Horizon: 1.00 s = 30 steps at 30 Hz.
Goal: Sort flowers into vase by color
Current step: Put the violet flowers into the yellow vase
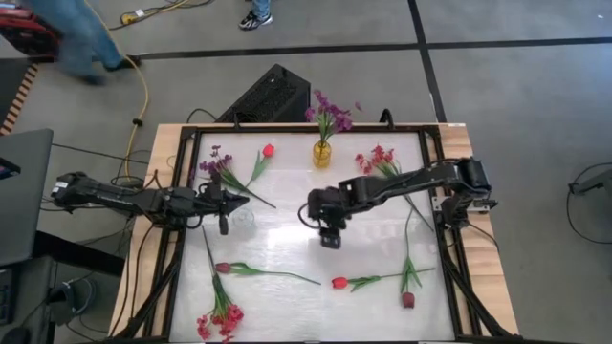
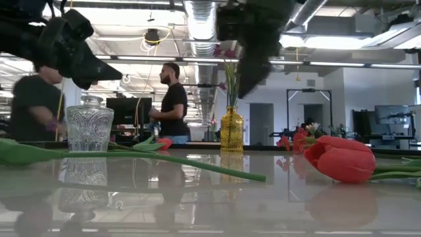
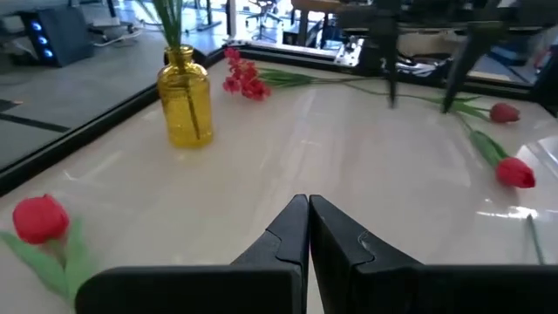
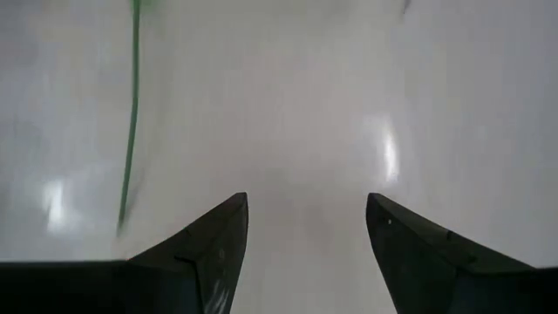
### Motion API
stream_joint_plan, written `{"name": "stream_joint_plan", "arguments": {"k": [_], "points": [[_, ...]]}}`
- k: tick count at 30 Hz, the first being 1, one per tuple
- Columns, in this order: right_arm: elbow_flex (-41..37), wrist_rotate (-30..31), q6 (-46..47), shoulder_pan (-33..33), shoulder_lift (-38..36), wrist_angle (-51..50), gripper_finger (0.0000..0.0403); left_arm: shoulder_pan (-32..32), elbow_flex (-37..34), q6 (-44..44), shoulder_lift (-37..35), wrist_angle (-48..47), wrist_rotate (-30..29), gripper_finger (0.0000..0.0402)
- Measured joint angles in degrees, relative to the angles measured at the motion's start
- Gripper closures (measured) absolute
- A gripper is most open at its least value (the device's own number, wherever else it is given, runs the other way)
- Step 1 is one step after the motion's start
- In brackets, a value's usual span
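A yellow vase (image 1: pixel 322 153) (image 3: pixel 186 109) near the far edge holds purple flowers (image 1: pixel 328 113). A clear glass vase (image 1: pixel 242 220) (image 2: pixel 89 125) stands left of centre. Flowers lie flat on the table: a purple cluster (image 1: pixel 215 167), a red tulip (image 1: pixel 268 150) (image 3: pixel 39 218), pink-red clusters (image 1: pixel 378 158) (image 1: pixel 220 320), a maroon tulip (image 1: pixel 223 268), another red tulip (image 1: pixel 338 283) (image 2: pixel 342 158) and another maroon tulip (image 1: pixel 407 300). My left gripper (image 1: pixel 228 201) (image 3: pixel 308 208) is shut, just beyond the glass vase. My right gripper (image 1: pixel 330 234) (image 4: pixel 305 227) is open over bare table at the centre, pointing down.
A thin green stem (image 4: pixel 131 113) lies on the table beside my right gripper's fingers. A black frame (image 1: pixel 182 191) runs around the table. People stand and walk in the room beyond the far edge (image 2: pixel 172 99). Bare tabletop (image 1: pixel 287 229) lies between the two grippers.
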Motion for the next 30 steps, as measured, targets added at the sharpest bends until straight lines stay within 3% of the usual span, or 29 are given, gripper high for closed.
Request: {"name": "stream_joint_plan", "arguments": {"k": [5,10,19,30], "points": [[0.18,4.07,1.18,-3.38,2.90,20.08,0.0143,0.00,0.00,-0.56,0.00,-0.85,0.43,0.0401],[1.95,4.18,-0.71,-7.19,9.35,30.52,0.0144,-0.09,0.00,-1.87,0.00,-3.39,2.71,0.0401],[14.87,2.40,-0.71,-13.63,23.08,30.74,0.0164,-0.13,-0.10,-0.43,0.69,-3.72,3.43,0.0401],[29.70,0.80,-2.24,-12.93,37.08,30.17,0.0171,-0.15,-0.11,1.32,0.37,-4.57,3.46,0.0401]]}}
